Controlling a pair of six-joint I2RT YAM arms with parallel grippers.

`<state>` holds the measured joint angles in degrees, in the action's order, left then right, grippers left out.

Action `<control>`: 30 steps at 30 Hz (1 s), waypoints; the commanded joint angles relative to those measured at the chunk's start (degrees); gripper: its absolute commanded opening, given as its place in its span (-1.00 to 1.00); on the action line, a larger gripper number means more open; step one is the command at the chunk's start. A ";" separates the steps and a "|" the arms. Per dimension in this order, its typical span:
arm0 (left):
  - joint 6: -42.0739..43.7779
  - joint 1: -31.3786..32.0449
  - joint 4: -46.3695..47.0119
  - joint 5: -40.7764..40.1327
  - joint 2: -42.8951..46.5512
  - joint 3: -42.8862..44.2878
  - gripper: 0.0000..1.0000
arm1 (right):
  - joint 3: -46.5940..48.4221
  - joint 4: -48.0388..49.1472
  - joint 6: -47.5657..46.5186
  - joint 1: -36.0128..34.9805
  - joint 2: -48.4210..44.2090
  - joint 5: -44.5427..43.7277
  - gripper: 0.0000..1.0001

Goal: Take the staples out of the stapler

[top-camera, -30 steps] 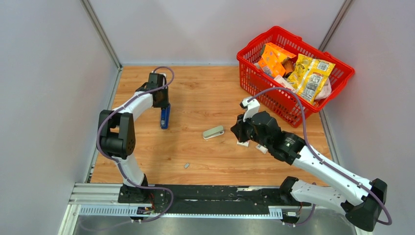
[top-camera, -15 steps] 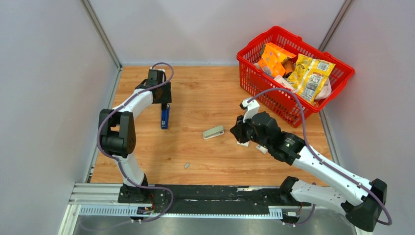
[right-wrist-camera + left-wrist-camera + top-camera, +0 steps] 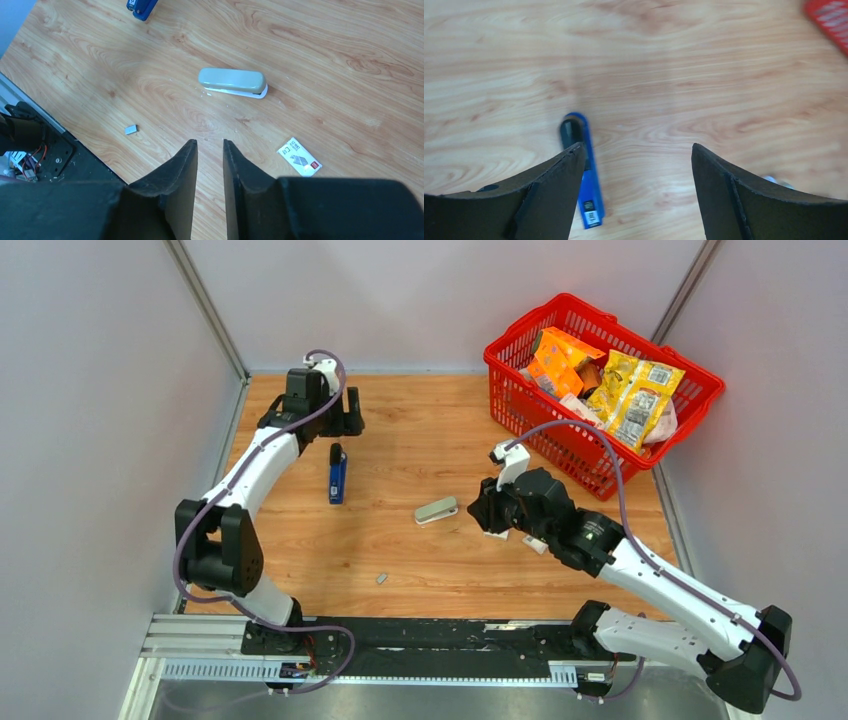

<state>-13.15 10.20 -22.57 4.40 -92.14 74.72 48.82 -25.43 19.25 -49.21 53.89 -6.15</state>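
A blue stapler lies on the wooden table, left of centre. My left gripper hangs just beyond its far end, open wide and holding nothing; in the left wrist view the blue stapler lies beside the left finger, seen between the left gripper's fingers. A beige stapler lies shut near the middle. A short silvery strip of staples rests alone near the front. My right gripper hovers right of the beige stapler, jaws a little apart around bare table, the staples to its left.
A red basket full of snack packets stands at the back right. A small white printed box lies by the right gripper, and another white box shows under the right arm. Grey walls close in both sides.
My left gripper opened, let go of the blue stapler and drew back toward the far edge. The right gripper's jaws parted slightly. Neither stapler nor the staples moved.
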 commanded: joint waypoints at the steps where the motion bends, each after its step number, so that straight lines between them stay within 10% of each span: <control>1: 2.94 4.20 2.27 12.89 3.72 -1.06 0.68 | 3.39 -1.72 -0.87 -0.10 -2.12 0.53 -0.36; 11: 18.14 20.56 2.00 19.32 3.20 -1.77 0.75 | 2.69 -5.59 -0.09 -0.18 -7.12 -2.28 0.23; 30: 25.63 27.77 2.09 21.45 -5.59 -1.07 0.72 | 0.40 -9.20 0.88 -0.10 -11.88 -3.69 0.40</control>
<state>9.85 36.64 -21.41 25.12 -96.88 72.79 49.71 -35.05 19.70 -49.21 41.95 -9.06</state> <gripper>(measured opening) 0.871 0.697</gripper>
